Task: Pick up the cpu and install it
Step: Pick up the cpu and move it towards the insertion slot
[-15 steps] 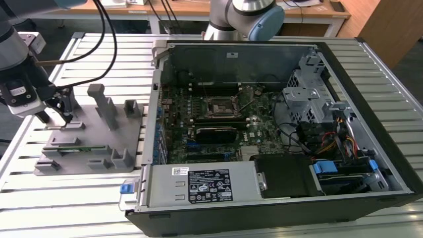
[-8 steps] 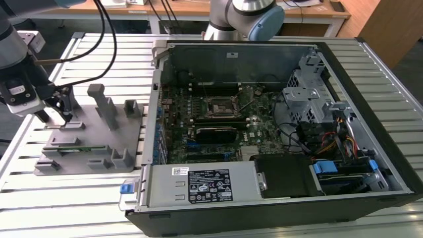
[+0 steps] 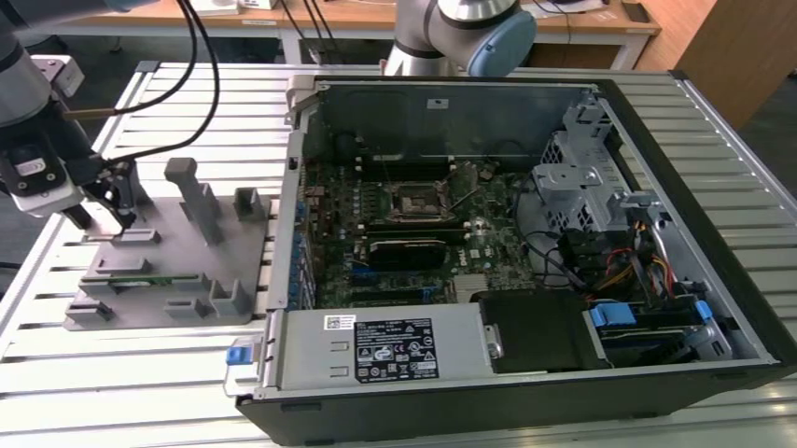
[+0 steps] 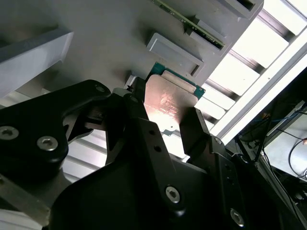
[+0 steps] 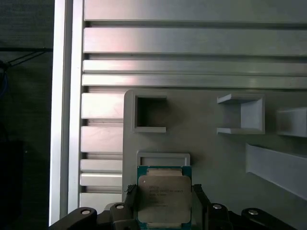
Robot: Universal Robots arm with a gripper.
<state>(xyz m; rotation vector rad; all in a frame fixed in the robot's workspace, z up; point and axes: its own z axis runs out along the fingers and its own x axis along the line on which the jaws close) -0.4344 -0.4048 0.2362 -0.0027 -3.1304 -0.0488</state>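
Several grey fixture posts (image 3: 200, 201) around the claw (image 3: 106, 217), cpu (image 5: 164, 196) between its fingers (image 4: 194, 129).

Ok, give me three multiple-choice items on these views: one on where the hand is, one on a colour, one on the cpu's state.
1. Where is the hand?
A. over the motherboard
B. at the grey fixture, outside the case
C. above the power supply

2. What colour is the top of the cpu?
A. silvery
B. black
C. red

3. What state is the cpu in?
A. seated in the socket
B. loose on the table slats
C. gripped between the hand's fingers

Answers:
1. B, the exterior view shows the hand down at the fixture on that view's left.
2. A, the first wrist view shows a silvery lid with a green edge.
3. C, both wrist views show the fingers against two opposite sides of the cpu.
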